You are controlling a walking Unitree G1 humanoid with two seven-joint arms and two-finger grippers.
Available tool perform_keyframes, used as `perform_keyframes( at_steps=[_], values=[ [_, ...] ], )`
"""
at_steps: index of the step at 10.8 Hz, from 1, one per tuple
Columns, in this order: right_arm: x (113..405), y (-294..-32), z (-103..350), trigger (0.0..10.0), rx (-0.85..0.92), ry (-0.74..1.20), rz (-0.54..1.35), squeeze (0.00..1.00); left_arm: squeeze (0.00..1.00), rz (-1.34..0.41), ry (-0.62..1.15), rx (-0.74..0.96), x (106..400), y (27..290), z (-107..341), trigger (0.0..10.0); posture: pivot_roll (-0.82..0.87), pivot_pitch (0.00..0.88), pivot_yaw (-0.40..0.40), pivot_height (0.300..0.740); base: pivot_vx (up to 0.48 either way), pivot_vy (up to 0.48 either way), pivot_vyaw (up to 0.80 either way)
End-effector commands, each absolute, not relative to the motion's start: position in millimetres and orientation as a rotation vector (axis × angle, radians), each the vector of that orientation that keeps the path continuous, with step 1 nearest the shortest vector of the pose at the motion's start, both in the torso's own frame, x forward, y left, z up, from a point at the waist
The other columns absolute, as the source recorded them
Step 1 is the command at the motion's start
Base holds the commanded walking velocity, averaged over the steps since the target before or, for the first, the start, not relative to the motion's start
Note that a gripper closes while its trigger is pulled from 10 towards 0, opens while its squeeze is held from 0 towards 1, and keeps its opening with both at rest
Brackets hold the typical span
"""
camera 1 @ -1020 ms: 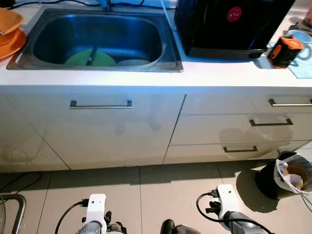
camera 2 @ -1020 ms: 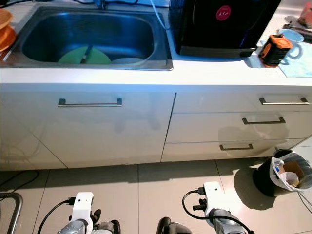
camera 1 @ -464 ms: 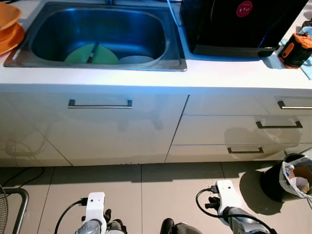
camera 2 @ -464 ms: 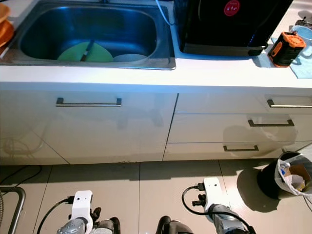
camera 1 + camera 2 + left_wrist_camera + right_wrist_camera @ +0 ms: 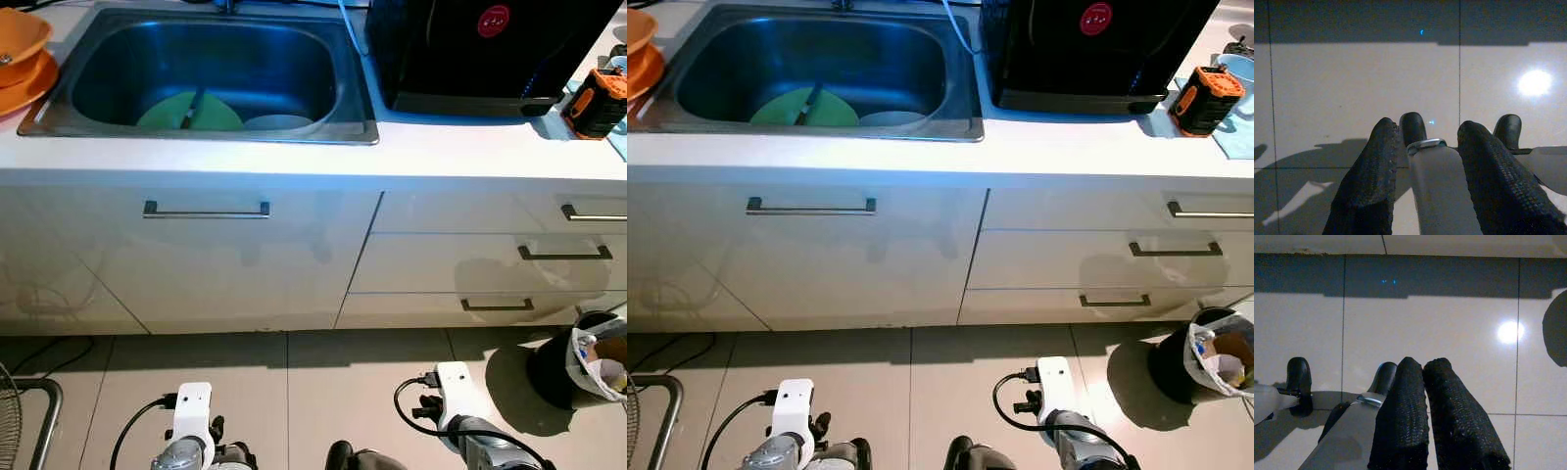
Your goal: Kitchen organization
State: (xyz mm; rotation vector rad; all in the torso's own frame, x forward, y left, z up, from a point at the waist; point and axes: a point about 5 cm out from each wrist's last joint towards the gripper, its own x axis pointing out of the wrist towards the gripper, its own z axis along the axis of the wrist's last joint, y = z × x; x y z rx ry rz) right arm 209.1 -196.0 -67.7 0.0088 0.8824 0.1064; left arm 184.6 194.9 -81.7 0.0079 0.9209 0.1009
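Silver arms (image 5: 477, 448) — white wrist housings, black cables, textured black fingers (image 5: 1400, 416).

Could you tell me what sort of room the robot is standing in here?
Most likely a home kitchen: a steel sink holding a green plate is set in a white counter above drawers, with a lined bin on the tiled floor.

The right gripper (image 5: 1426, 382), fingers (image 5: 1403, 421) pressed together, hangs over the tiled floor (image 5: 1440, 323).

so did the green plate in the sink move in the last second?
No. The green plate sits at the same spot against the sink front wall, beside the white dish; the whole view shifted, so the camera moved.
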Motion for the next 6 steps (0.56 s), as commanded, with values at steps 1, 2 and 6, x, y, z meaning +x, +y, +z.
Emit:
perform_keyframes(
  at_steps=[1,2,6],
  values=[
    [204.9,-197.9,-70.1,10.0,0.026,0.901,0.084,0.0,0.0,0.094,0.955,0.015,177.4,193.9,-85.7,10.0,0.03,0.107,-0.049,0.74,0.0,0.0,0.0],
    [204.6,-198.1,-70.3,10.0,0.032,0.9,0.073,0.0,0.0,0.094,0.958,0.015,177.3,193.4,-85.8,10.0,0.03,0.093,-0.047,0.74,0.0,0.0,0.0],
    [206.0,-199.0,-69.2,10.0,0.02,0.891,0.074,0.0,0.0,0.07,0.941,0.022,188.1,186.4,-81.8,10.0,0.02,0.039,-0.042,0.74,0.0,0.0,0.0]
  ],
)
